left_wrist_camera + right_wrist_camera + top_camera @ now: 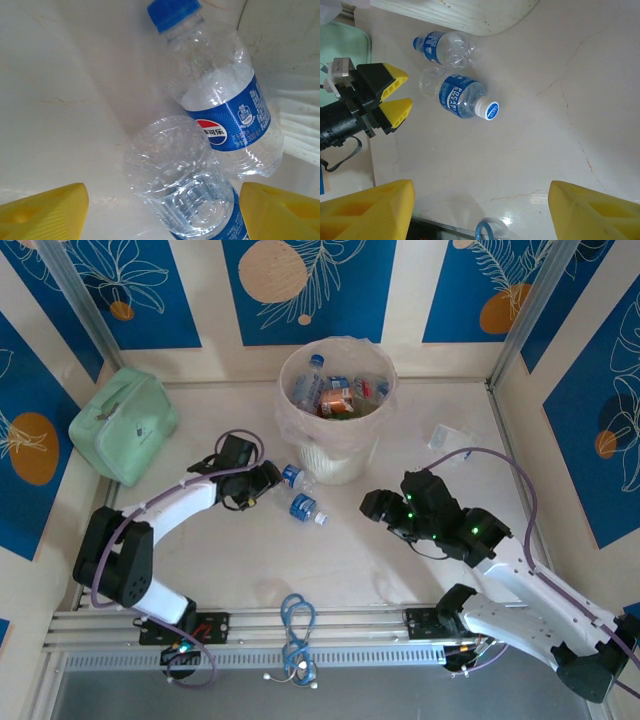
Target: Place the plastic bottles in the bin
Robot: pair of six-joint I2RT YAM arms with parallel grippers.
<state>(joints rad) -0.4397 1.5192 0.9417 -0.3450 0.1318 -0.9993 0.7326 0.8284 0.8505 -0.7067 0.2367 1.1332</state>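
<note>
The bin (pixel 300 425), cream with a clear liner, stands at the back middle and holds several plastic bottles (pixel 335 395). Two clear blue-labelled bottles lie on the table just in front of it: one with a blue cap (pixel 293 477) (pixel 220 100) (pixel 445 47), and one with a white cap (pixel 303 508) (pixel 462 97) whose base (pixel 175 175) faces my left gripper. The left gripper (pixel 272 480) (pixel 162 215) (pixel 400 95) is open, its yellow fingers still above and short of that base. My right gripper (pixel 372 505) (pixel 482 210) is open over bare table.
A mint-green pouch (pixel 125 425) (pixel 345 45) lies at the back left. A piece of clear plastic (pixel 445 435) lies to the right of the bin. A blue cable loop (pixel 297 620) (pixel 487 232) sits by the front rail. Patterned walls enclose the table.
</note>
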